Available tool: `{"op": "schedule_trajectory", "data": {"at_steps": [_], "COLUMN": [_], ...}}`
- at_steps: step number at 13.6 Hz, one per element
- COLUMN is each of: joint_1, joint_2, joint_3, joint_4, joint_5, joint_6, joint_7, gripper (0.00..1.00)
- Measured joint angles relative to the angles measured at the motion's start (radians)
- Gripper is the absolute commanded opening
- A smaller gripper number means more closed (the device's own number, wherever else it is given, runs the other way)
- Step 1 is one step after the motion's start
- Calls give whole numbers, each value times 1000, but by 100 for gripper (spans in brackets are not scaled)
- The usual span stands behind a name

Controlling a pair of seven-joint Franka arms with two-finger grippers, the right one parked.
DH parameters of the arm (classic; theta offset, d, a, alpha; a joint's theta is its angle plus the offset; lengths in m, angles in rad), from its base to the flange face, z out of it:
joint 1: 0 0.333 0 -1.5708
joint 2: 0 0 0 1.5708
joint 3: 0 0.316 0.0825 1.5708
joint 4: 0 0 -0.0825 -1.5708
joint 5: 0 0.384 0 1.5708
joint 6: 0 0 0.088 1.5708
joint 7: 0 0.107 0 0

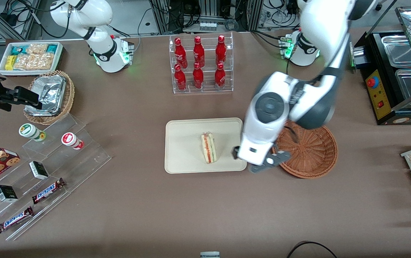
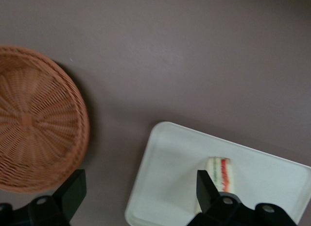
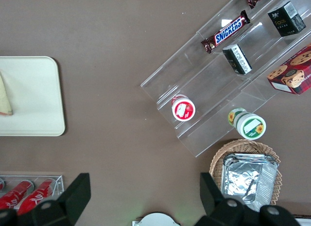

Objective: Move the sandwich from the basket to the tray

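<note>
Gripper point(image 2: 138, 189) wide open, apparently holding nothing, above tray point(image 1: 184, 136) edge w/ sandwich point(image 1: 209, 147) on it.

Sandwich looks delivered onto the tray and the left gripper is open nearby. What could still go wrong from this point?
The sandwich stands on a narrow edge on the tray, so a bump could tip it. The gripper, fingers wide open, hangs over the gap between the tray and the basket, well above the tray's rim; only a low sideways retreat might clip that rim and shift the tray. Swinging toward the basket, the arm could also nudge the light, empty wicker.
</note>
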State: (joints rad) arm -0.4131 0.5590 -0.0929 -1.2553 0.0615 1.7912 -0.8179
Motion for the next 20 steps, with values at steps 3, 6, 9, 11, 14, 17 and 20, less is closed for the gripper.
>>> {"op": "schedule_trajectory", "data": {"at_steps": [3, 6, 9, 11, 14, 17, 20], "joint_1": [117, 200, 259, 320, 395, 407, 407], "joint_2": [-76, -141, -205, -263, -353, -419, -457], "joint_3": [1, 1, 2, 4, 7, 14, 16], "joint_4": [-27, -52, -119, -175, -239, -260, -261], "joint_5": [-53, -64, -64, -64, -64, -39, -15], "joint_6": [-127, -214, -223, -223, -224, -240, -267], "joint_7": [259, 454, 618, 752, 818, 821, 821], "gripper": [100, 100, 100, 100, 100, 100, 100]}}
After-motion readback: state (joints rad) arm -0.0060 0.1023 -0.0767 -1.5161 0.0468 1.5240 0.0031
